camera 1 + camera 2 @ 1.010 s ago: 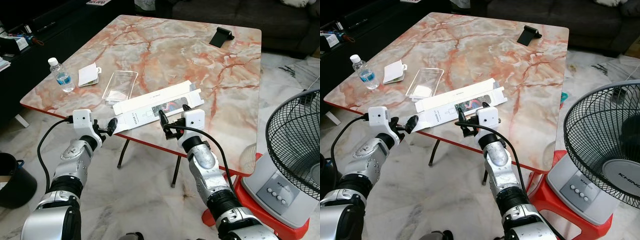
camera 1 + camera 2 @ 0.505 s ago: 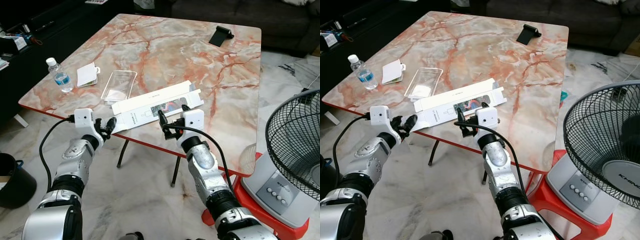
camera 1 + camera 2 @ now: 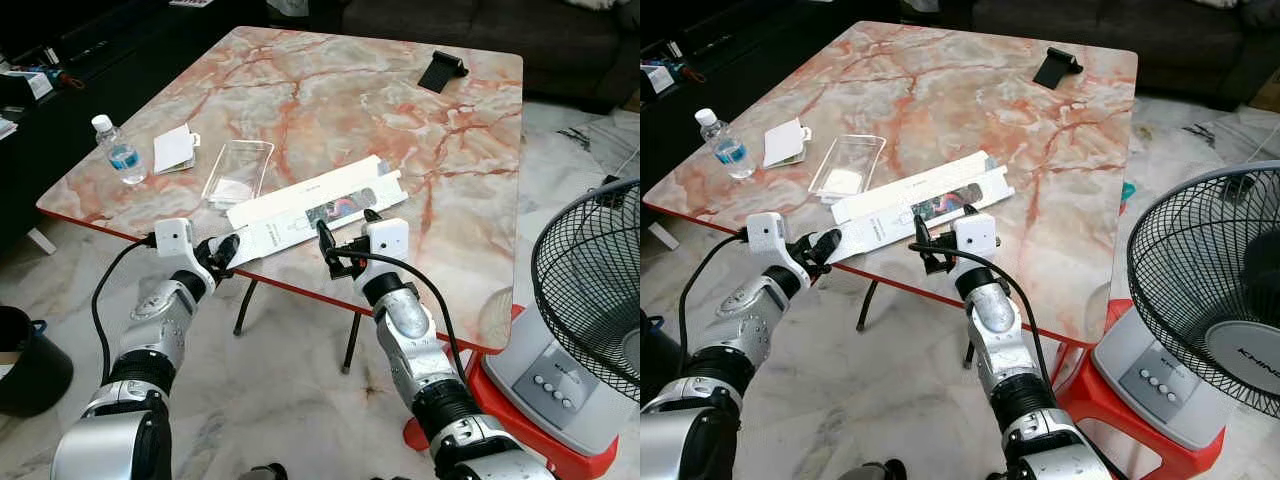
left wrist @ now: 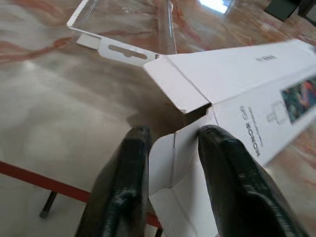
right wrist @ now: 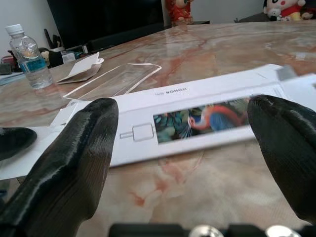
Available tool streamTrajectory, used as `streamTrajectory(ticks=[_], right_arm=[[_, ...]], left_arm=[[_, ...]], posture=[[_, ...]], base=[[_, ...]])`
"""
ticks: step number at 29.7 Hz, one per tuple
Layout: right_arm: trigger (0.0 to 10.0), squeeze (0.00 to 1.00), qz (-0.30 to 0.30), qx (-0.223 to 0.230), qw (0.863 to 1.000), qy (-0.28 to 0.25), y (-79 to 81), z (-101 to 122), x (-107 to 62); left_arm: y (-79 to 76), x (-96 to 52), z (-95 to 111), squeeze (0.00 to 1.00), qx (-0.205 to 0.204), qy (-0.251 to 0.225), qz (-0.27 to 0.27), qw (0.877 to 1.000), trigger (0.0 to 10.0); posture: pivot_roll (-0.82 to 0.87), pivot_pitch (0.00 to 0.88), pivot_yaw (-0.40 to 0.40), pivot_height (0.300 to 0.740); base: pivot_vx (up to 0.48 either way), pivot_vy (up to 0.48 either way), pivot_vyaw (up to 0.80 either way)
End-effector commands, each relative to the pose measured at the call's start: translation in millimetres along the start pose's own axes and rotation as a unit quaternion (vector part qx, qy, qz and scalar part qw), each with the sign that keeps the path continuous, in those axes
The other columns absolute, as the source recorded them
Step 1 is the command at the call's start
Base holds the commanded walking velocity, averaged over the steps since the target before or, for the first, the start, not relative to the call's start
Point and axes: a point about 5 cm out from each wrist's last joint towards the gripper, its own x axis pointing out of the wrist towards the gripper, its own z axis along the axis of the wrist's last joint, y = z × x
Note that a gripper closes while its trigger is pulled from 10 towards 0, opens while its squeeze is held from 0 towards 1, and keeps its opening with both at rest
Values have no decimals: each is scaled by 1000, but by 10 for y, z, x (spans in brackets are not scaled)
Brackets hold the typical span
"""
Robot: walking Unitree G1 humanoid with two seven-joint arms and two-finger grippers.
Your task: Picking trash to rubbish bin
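Nothing binned: my left gripper [image 4: 170, 173] straddled the white carton [image 3: 315, 210] end flap, jaws narrow, not clamped; right gripper [image 5: 187, 148] gaped wide beside it, lift and bin [image 3: 25, 365] trip remaining.

Your left gripper [image 3: 224, 250] reaches forward with its two black fingers [image 4: 123, 187] a little apart. Your right gripper [image 3: 340, 247] is held up beside it, fingers [image 5: 74, 163] spread wide. Both silver arms are bent at the elbow

Our marble table [image 3: 330, 110] carries a water bottle [image 3: 120, 152], white packet [image 3: 174, 149], clear tray [image 3: 240, 172], long white box [image 3: 315, 209] — and a black stand [image 3: 441, 72].
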Motion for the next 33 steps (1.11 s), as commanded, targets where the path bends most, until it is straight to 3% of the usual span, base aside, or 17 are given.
streamTrajectory(ticks=[1, 17, 18, 23, 24, 25, 26, 27, 31, 33], right_arm=[[10000, 0, 0, 3, 1000, -4, 20, 24, 15], [10000, 0, -5, 3, 1000, 4, -2, -6, 0], [10000, 0, -8, 2, 1000, 9, -6, -21, 0], [10000, 0, -12, 3, 1000, 14, -12, -38, -3], [10000, 0, -13, 3, 1000, 15, -14, -41, -5], [10000, 0, -14, 3, 1000, 16, -16, -43, -4], [10000, 0, -14, 3, 1000, 16, -16, -43, -4], [10000, 0, -17, 3, 1000, 18, -23, -49, -6], [10000, 0, -22, 4, 1000, 18, -32, -51, -7], [10000, 0, -29, 3, 999, 18, -42, -52, -6]], left_arm=[[2, -21, -2, 0, -9, -5, -5, 1000, 0], [-54, -24, 15, 0, -4, -10, -22, 1000, 0], [-87, -16, 17, 0, 29, -12, -19, 999, 0], [-279, 17, 17, 0, 105, -19, -41, 993, 0], [-427, 32, 10, 0, 169, -20, -64, 983, 0], [-487, 37, 6, 0, 201, -21, -71, 977, 78], [-487, 37, 6, 0, 201, -21, -71, 977, 78], [-577, 41, 0, 0, 230, -26, -80, 970, 10000], [-649, 41, 55, 0, 255, -60, -60, 963, 10000], [-597, 28, 101, 0, 267, -87, -12, 960, 10000]], posture=[[113, 148, 46, 728], [114, 147, 50, 728], [114, 148, 50, 728], [114, 147, 51, 728], [114, 147, 53, 728], [114, 147, 54, 728], [114, 147, 54, 728], [114, 144, 55, 728], [114, 139, 60, 728], [116, 139, 63, 728]], base=[[0, 0, 0], [0, 0, 0], [0, 0, 0], [0, 0, 0], [0, 0, 0], [0, 0, 0], [0, 0, 0], [0, 0, 0], [0, 0, 0], [0, 0, 0]])
